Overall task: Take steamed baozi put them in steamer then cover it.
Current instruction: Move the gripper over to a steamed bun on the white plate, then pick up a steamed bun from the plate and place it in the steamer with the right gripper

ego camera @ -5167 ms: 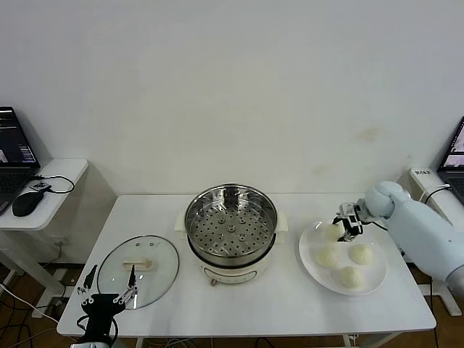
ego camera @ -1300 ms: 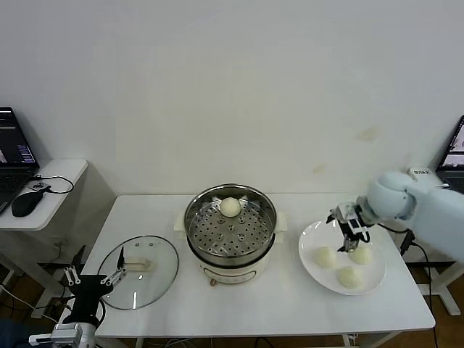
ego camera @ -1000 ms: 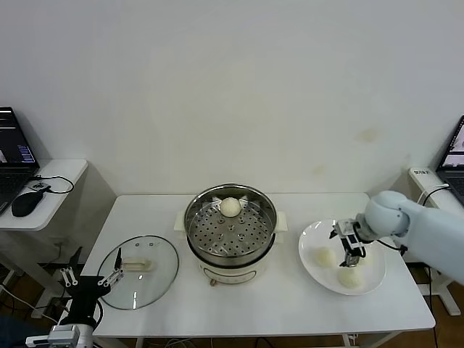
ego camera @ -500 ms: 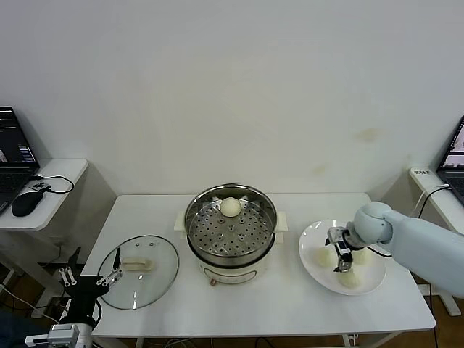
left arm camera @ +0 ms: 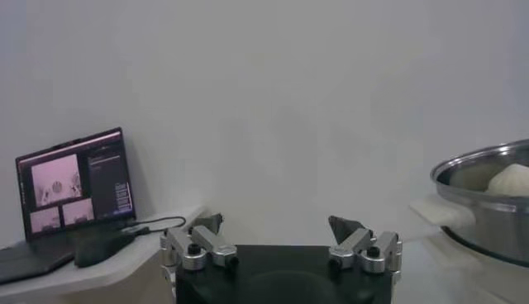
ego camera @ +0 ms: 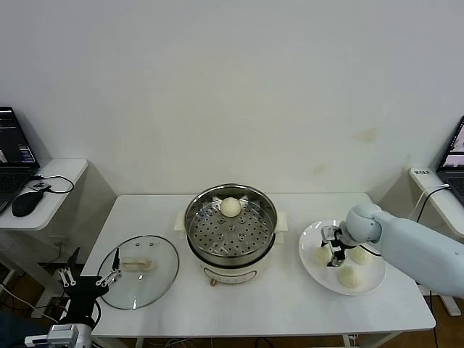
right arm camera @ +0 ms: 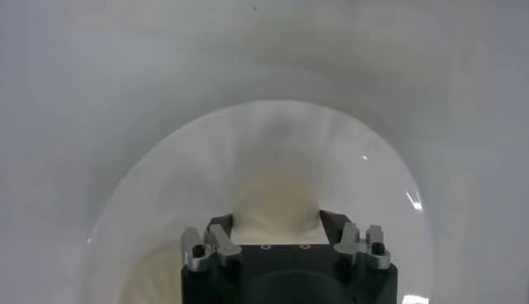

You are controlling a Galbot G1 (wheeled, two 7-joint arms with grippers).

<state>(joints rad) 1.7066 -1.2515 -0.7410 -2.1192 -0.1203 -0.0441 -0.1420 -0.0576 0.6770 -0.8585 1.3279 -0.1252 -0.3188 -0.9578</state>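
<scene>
On the small white side table (ego camera: 61, 170) at the far left sat an open black laptop (ego camera: 14, 156) and a dark computer mouse (ego camera: 27, 204). The left claw (ego camera: 87, 281) was held level, well above the front left corner of the white desk (ego camera: 239, 308), its fingers (left arm camera: 202, 245) spread wide and holding nothing. Just beside it on the desk lay the round clear glass cover with a thin metal rim and a cream rectangular handle (ego camera: 138, 270), flat and apart from the pot. At the middle of the desk stood the round shiny stainless-steel steamer on its white electric base (ego camera: 230, 230), uncovered, with one small smooth cream-white baozi (ego camera: 230, 207) resting on the far side of its perforated tray. To the right lay a flat round white plate (ego camera: 322, 279) carrying three more cream-white buns (ego camera: 351, 275). The right claw (ego camera: 333, 254) was down on the plate, its fingers (right arm camera: 216, 239) narrowed on either side of the leftmost bun (right arm camera: 277, 198) and touching its sides.
</scene>
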